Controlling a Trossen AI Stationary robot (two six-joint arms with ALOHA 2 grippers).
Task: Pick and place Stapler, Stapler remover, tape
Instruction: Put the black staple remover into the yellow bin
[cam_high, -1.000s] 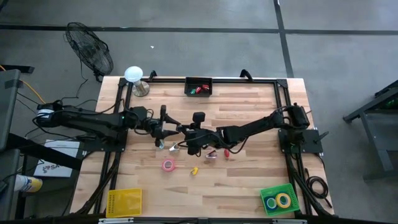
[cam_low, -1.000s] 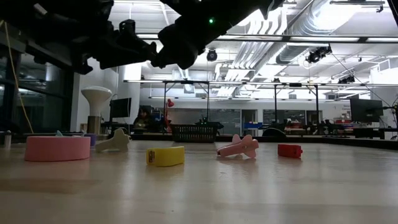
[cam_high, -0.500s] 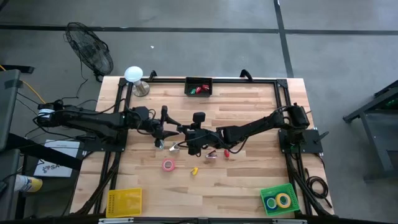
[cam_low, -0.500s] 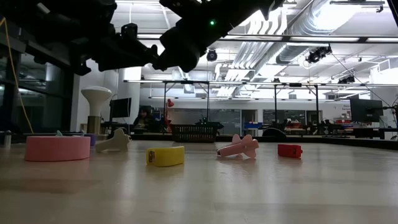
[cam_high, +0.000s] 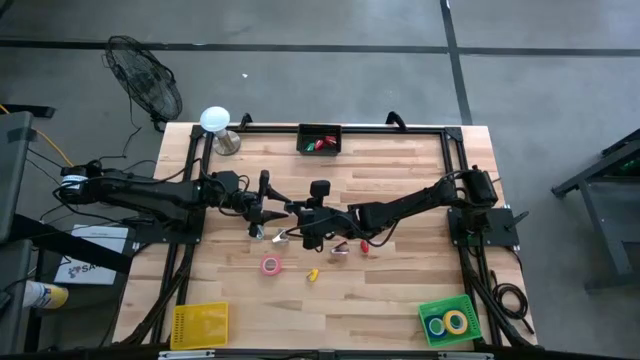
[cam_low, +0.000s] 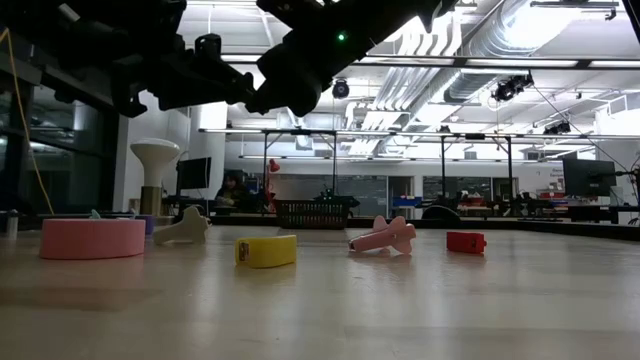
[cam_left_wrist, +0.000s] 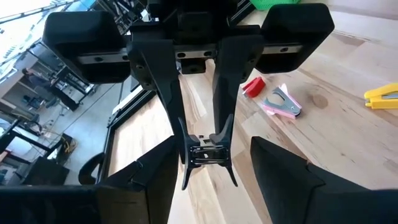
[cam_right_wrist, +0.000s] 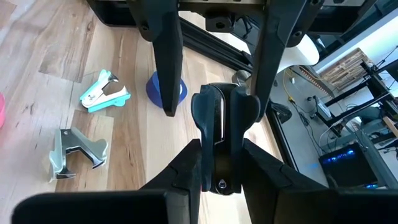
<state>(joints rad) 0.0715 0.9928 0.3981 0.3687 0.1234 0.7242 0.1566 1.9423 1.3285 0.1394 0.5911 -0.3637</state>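
Observation:
My right gripper (cam_right_wrist: 222, 163) is shut on a black staple remover (cam_right_wrist: 224, 124), held above the table's middle (cam_high: 291, 211). My left gripper (cam_high: 276, 206) faces it from the left and is open. Its fingers (cam_right_wrist: 166, 62) stand on either side of the remover; I cannot tell whether they touch it. A pink tape roll (cam_high: 270, 265), a yellow stapler (cam_high: 312, 274), a pink staple remover (cam_high: 340, 248) and a small red stapler (cam_high: 364, 245) lie on the table. A blue tape roll (cam_right_wrist: 166, 88), a teal remover (cam_right_wrist: 102, 90) and a silver remover (cam_right_wrist: 78, 149) lie below the grippers. My right gripper pinches the black staple remover by its two outer sides (cam_left_wrist: 194, 142) between its two fingers. The fingers (cam_left_wrist: 227, 93) come about level from the table's right. The remover is lifted clear of the table.
A black bin (cam_high: 320, 140) with small red and green items stands at the far edge. A green basket (cam_high: 448, 322) holding a blue and a yellow tape roll is at the near right, a yellow basket (cam_high: 200, 322) at the near left. A white lamp-like object (cam_high: 215, 122) stands far left.

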